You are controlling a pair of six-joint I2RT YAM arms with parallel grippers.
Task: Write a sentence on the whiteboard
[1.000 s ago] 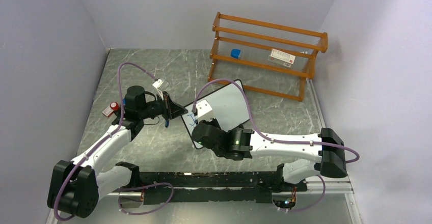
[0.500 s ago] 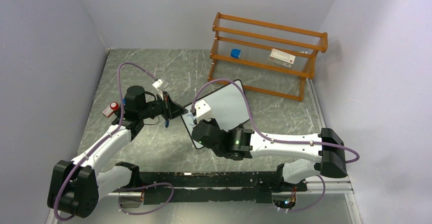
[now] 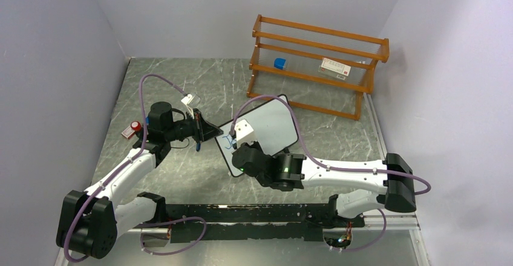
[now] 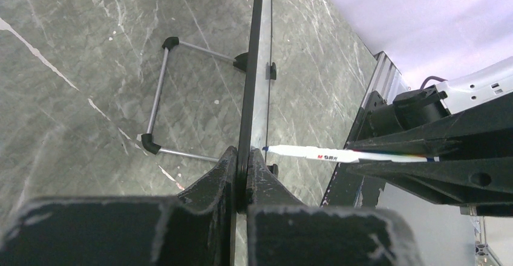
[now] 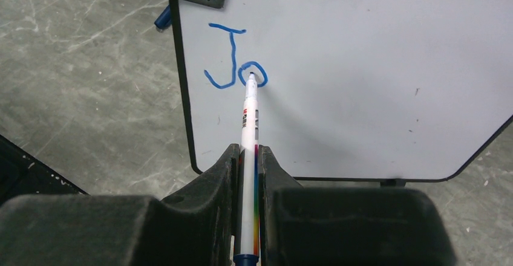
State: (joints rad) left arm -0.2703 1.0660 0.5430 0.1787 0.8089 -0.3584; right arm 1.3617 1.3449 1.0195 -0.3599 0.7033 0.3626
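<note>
Two arms of mine stretch over the grey marbled desk (image 3: 181, 175), the biggest thing in sight. At its far side stands an orange wooden rack (image 3: 314, 42), with a blue block (image 3: 279, 63) and a white box (image 3: 335, 67) on one of its shelves. Just in front of the rack, between my arms, the whiteboard (image 3: 272, 124) stands propped on its wire stand, tilted back, with its face toward my right arm. My left pincer (image 4: 248, 157) is closed on the board's black frame at its left edge, one finger on each side. My right pincer (image 5: 249, 151) is clamped on a white marker (image 5: 248, 121) with rainbow stripes down its barrel, which points away from me at the board. Its blue tip is at the middle of the round letter, inside its ring. The letters (image 5: 233, 57) read "Jo", in blue, near the board's upper left corner as my right wrist sees it. A small blue cap (image 3: 198, 147) lies on the desk just beside the board's left edge, under my left pincer.
</note>
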